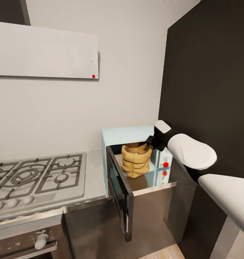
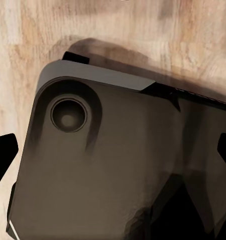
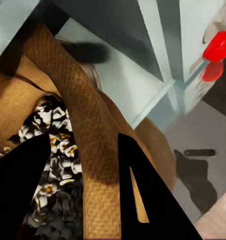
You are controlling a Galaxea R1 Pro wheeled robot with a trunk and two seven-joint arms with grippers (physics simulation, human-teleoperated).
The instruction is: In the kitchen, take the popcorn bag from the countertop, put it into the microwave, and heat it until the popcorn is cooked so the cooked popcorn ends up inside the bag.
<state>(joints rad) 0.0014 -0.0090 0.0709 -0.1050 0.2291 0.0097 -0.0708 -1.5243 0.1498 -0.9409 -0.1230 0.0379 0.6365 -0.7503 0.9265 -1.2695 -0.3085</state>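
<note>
The pale blue microwave stands on the steel countertop with its black-framed door swung open toward me. The tan popcorn bag is upright inside the cavity. My right gripper is at the bag's rear rim. In the right wrist view its two black fingers straddle the rolled rim of the bag, shut on it, and whitish popcorn lies inside the sack. My left gripper hangs open over the robot's dark base, holding nothing.
A steel gas hob lies left of the microwave under a flat white hood. A tall dark cabinet stands close on the right. The microwave's red knobs sit beside the bag. An oven front is below the hob.
</note>
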